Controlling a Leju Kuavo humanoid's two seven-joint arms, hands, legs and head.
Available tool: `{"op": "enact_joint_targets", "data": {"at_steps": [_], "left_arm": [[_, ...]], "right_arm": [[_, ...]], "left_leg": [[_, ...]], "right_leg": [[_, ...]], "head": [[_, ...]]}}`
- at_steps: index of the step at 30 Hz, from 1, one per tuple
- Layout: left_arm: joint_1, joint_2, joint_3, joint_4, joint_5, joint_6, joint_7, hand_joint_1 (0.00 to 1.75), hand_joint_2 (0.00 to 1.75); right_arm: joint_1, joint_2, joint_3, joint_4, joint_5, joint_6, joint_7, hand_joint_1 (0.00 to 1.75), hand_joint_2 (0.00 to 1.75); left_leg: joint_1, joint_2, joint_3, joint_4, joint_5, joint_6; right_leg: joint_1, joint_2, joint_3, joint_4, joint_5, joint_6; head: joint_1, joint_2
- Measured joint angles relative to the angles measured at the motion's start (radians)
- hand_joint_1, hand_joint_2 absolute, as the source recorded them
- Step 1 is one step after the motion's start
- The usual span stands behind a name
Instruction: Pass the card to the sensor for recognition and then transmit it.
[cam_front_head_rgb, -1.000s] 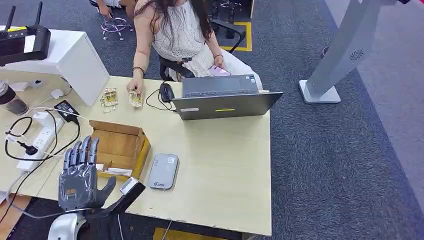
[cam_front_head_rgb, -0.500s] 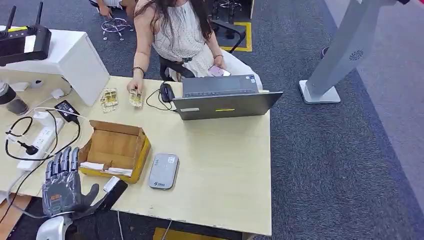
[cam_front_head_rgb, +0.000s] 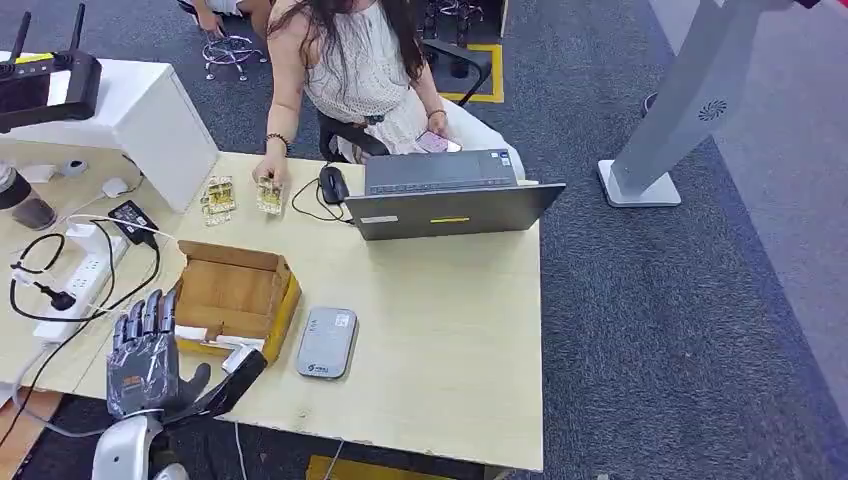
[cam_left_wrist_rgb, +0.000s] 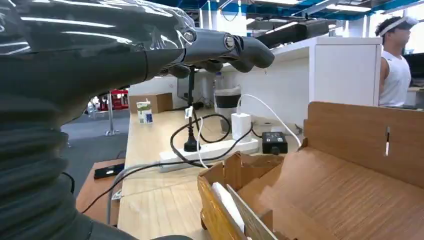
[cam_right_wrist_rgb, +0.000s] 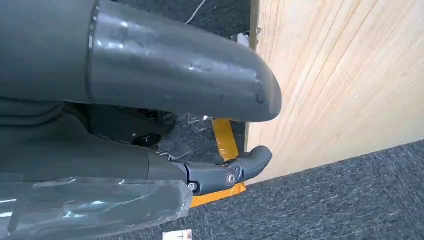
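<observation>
White cards (cam_front_head_rgb: 215, 338), thin and plain, sit along the near wall of the open brown cardboard box (cam_front_head_rgb: 232, 290), just to the right of our left hand's fingers and not touched by them. In the left wrist view we see the cards (cam_left_wrist_rgb: 227, 205) standing on edge inside the box (cam_left_wrist_rgb: 350, 190).

Our left hand (cam_front_head_rgb: 147, 358) hovers over the near edge of the pale wooden table (cam_front_head_rgb: 440, 330), at the box's near left corner. Its fingers are straight and spread and it holds nothing. From the wrist, the dark fingers (cam_left_wrist_rgb: 240, 47) reach out level above the table, with air beneath them.

Just to the hand's right, past the box, a flat grey rounded card sensor (cam_front_head_rgb: 327, 342) lies on the table close beside the box's yellow side. To the hand's left, a white power strip (cam_front_head_rgb: 80, 285) lies among looping black cables (cam_front_head_rgb: 40, 300).

Farther out, beyond the box, a grey laptop (cam_front_head_rgb: 450, 195) stands open with a black mouse (cam_front_head_rgb: 333, 184) beside it. A seated person (cam_front_head_rgb: 360, 70) rests a hand (cam_front_head_rgb: 270, 175) on a small packet (cam_front_head_rgb: 270, 197) at the far edge.

Our right hand (cam_right_wrist_rgb: 150, 100) is above the table's level, at its edge (cam_right_wrist_rgb: 340, 75), over grey carpet (cam_right_wrist_rgb: 325, 200). Its thick thumb and a dark finger (cam_right_wrist_rgb: 240, 170) are apart with nothing between them.
</observation>
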Motion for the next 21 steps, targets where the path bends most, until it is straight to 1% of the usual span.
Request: {"op": "enact_joint_targets", "data": {"at_steps": [10, 21], "left_arm": [[-0.039, -0.001, -0.046, 0.048, 0.0, -0.029, 0.013, 0.0, 1.75], [-0.048, 0.003, -0.072, 0.058, 0.011, -0.056, 0.021, 0.0, 1.75]], "right_arm": [[-0.005, 0.0, 0.0, 0.0, 0.011, 0.0, 0.003, 0.0, 0.0], [-0.007, 0.0, 0.0, 0.0, 0.018, 0.0, 0.008, 0.0, 0.0]], "left_leg": [[0.0, 0.0, 0.0, 0.0, 0.0, 0.0], [0.0, 0.0, 0.0, 0.0, 0.0, 0.0]], "right_leg": [[0.0, 0.0, 0.0, 0.0, 0.0, 0.0], [0.0, 0.0, 0.0, 0.0, 0.0, 0.0]], "head": [[0.0, 0.0], [0.0, 0.0]]}}
